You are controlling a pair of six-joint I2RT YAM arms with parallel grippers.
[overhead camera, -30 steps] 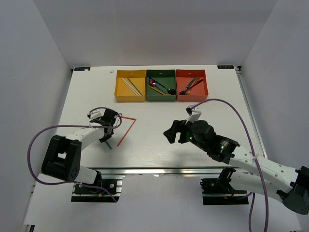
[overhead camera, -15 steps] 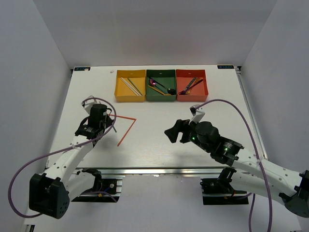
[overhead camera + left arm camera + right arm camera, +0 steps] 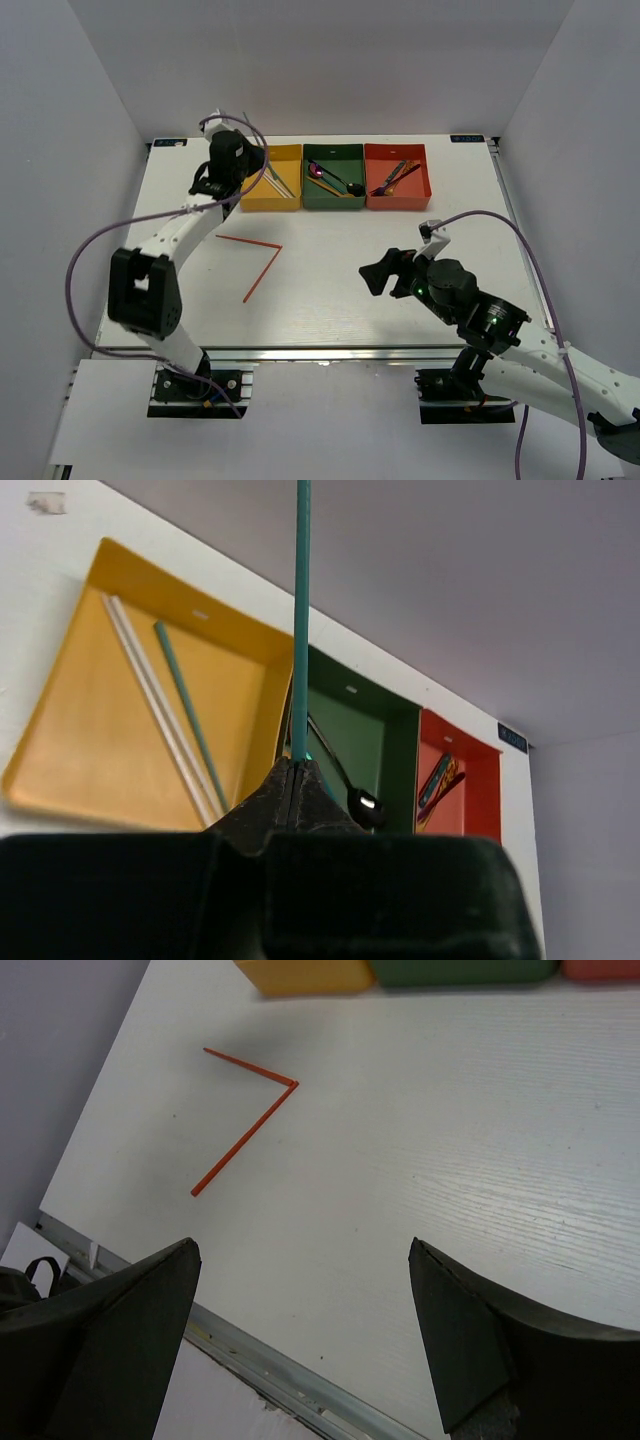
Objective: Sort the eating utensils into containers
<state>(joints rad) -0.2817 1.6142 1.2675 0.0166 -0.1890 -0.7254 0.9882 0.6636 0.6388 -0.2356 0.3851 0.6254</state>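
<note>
My left gripper (image 3: 232, 166) is shut on a grey-green chopstick (image 3: 301, 630) and holds it over the left edge of the yellow-orange tray (image 3: 256, 192). That tray (image 3: 90, 730) holds two silver chopsticks (image 3: 160, 710) and another grey-green chopstick (image 3: 188, 712). The dark green tray (image 3: 334, 202) holds spoons. The red-orange tray (image 3: 396, 203) holds forks. Two orange-red chopsticks (image 3: 248, 240) (image 3: 262, 273) lie on the table in a V, also in the right wrist view (image 3: 243, 1138). My right gripper (image 3: 380, 276) (image 3: 302, 1250) is open and empty above the table's middle right.
The three trays stand side by side along the far edge. Grey walls rise on the left, right and back. A metal rail (image 3: 270, 1385) runs along the table's near edge. A purple cable (image 3: 500, 230) loops above the right arm.
My left arm has swung from the near-left table up to the yellow-orange tray, carrying the grey-green chopstick. My right gripper has moved a little to the right.
</note>
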